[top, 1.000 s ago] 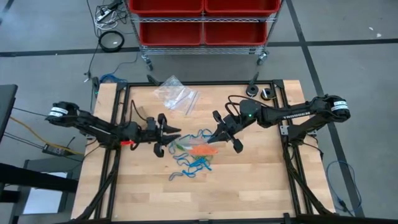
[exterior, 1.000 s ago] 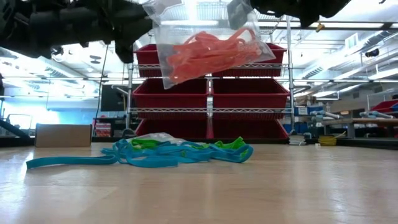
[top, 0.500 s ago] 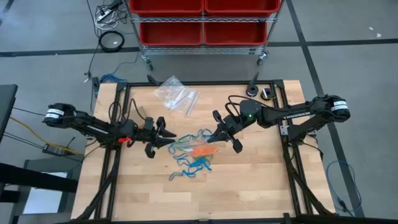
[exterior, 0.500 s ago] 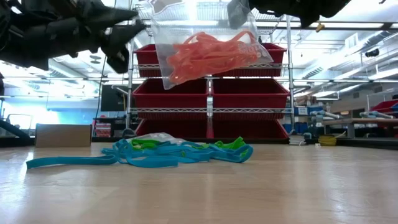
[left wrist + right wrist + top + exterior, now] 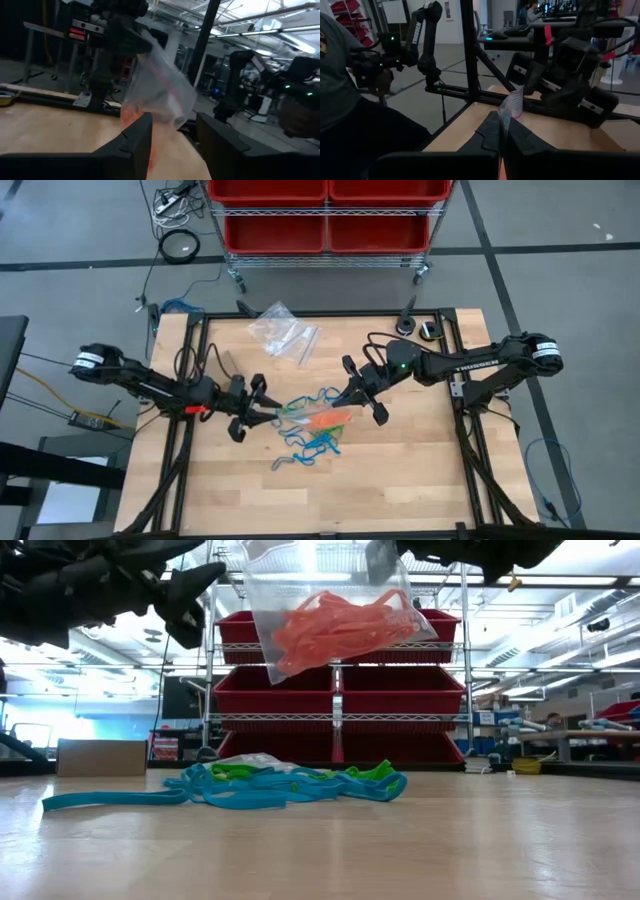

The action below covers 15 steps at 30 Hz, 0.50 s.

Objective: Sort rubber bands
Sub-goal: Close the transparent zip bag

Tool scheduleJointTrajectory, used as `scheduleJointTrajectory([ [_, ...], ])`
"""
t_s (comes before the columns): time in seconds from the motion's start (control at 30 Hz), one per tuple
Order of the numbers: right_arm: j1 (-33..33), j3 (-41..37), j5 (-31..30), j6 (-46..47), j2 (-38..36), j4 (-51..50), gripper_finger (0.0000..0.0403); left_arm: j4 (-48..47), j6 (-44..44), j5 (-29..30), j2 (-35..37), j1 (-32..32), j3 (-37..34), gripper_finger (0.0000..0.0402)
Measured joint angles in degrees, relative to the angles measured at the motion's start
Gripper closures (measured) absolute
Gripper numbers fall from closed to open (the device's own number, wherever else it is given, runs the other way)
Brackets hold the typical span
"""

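One colour looks sorted: we hold the clear bag (image 5: 330,615) of orange rubber bands (image 5: 335,625) pinched in our right gripper (image 5: 350,398). Blue and green bands (image 5: 315,438) remain at six o'clock; left gripper (image 5: 262,410) gapes empty.

Loose rubber bands (image 5: 312,435) heaped at worktop (image 5: 400,480) centre. Bag (image 5: 325,615) with bands in it hangs above heap. Spare bags (image 5: 283,333) behind heap. Shelving rack (image 5: 325,225) beyond worktop.
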<state>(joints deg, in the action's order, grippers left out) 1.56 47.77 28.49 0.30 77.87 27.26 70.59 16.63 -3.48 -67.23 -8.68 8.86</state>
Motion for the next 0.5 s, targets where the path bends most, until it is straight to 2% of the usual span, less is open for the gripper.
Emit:
scheduleJointTrajectory([
  [0.27,0.00,0.00,-0.07,0.04,0.00,0.52,0.0403,-0.94,-2.87,5.32,-2.23,-2.03,0.02,0.0218],
  [0.5,0.00,0.00,-1.36,0.00,0.00,0.58,0.0403,-1.36,-4.63,5.35,-6.31,-3.49,4.51,0.0219],
])
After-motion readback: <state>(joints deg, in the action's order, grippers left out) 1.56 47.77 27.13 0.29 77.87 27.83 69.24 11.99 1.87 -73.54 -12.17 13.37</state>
